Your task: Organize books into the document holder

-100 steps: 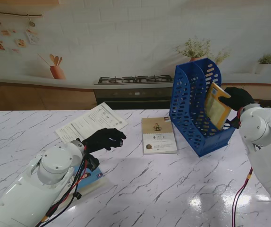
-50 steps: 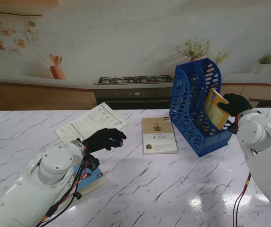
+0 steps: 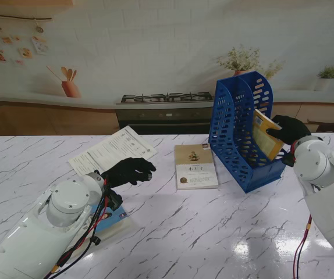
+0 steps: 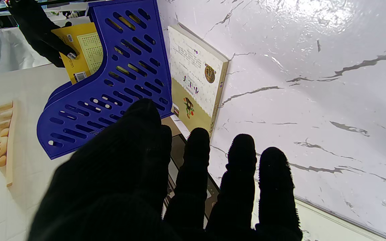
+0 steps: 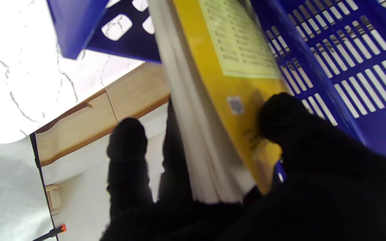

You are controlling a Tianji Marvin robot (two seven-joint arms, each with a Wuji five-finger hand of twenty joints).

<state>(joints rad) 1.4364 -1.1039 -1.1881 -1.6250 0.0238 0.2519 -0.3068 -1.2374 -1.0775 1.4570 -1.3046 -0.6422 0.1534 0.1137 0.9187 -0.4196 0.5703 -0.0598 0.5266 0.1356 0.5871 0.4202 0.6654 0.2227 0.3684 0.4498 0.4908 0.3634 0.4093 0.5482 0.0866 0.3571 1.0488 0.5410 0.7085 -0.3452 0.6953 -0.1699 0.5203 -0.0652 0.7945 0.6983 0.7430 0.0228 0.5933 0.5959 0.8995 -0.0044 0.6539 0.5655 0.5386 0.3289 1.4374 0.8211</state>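
Blue slotted plastic forms the document holder [image 3: 237,132], a tall-backed file box with rows of oblong cut-outs in its walls, standing on the white, grey-veined marble table [image 3: 213,232] toward the right side. Inside it leans a yellow paperback book [image 3: 264,136], tilted, its glossy cover carrying a pale printed panel and a barcode sticker, its white page block showing at the edge. The right hand [image 3: 289,129], in a black knitted glove, is loosening its grip on that book at its upper corner: the thumb touches the yellow cover while the other fingers [image 5: 126,140] lie behind the pages, the wrist raised over the holder's open side. Just beside the holder, to its left, a beige-and-cream book [image 3: 195,166] lies flat on the table with a small round emblem on its cover. Farther left sits a printed white paper sheet [image 3: 113,150], lying askew. The left hand [image 3: 129,171], also black-gloved, hovers palm down near the sheet with its fingers spread and slightly curled, holding nothing. Under the left forearm, nearer to me, a blue-covered book [image 3: 112,221] lies flat, mostly hidden by the white arm shell.
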